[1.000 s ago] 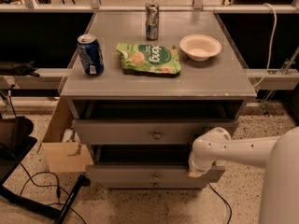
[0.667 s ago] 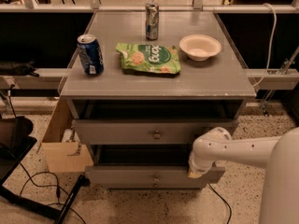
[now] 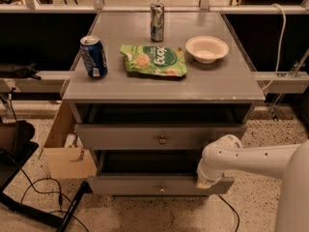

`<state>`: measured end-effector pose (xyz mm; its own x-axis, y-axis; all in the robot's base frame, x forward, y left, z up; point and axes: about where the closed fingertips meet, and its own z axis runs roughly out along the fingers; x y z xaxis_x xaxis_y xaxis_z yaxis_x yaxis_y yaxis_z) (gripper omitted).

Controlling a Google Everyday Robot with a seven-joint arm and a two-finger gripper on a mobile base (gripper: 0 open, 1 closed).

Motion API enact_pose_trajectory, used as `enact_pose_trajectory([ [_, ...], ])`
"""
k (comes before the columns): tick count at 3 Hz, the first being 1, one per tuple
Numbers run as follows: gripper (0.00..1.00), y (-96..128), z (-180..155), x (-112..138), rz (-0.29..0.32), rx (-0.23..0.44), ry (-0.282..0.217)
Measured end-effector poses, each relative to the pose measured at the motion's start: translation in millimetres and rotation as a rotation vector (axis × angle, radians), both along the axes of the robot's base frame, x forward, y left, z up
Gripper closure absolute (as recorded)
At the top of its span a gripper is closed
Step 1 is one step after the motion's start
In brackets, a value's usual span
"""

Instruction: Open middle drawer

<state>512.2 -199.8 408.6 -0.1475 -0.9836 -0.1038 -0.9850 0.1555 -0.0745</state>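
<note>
The robot's gripper (image 3: 206,181) sits at the right end of the middle drawer (image 3: 140,185), which appears part-open below the front edge of the table (image 3: 227,83). Whether the gripper is open or closed cannot be told. A straight, level pull away from that edge should keep the drawer from jamming. The white bowl (image 3: 207,48) near the right edge looks empty, and the drawer's interior is too dark to read.

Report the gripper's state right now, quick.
Gripper: low at the right end of the bottom drawer, below the middle drawer; open or closed cannot be told.
</note>
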Motion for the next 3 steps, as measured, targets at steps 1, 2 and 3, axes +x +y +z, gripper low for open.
enact_pose_trajectory([
  [1,1.00,1.2,1.1,-4.4,0.003,0.002,0.006],
  [2,1.00,-1.2,0.5,-13.4,0.006,0.004,0.024],
  [3,0.82,-1.2,0.5,-13.4,0.006,0.004,0.024],
])
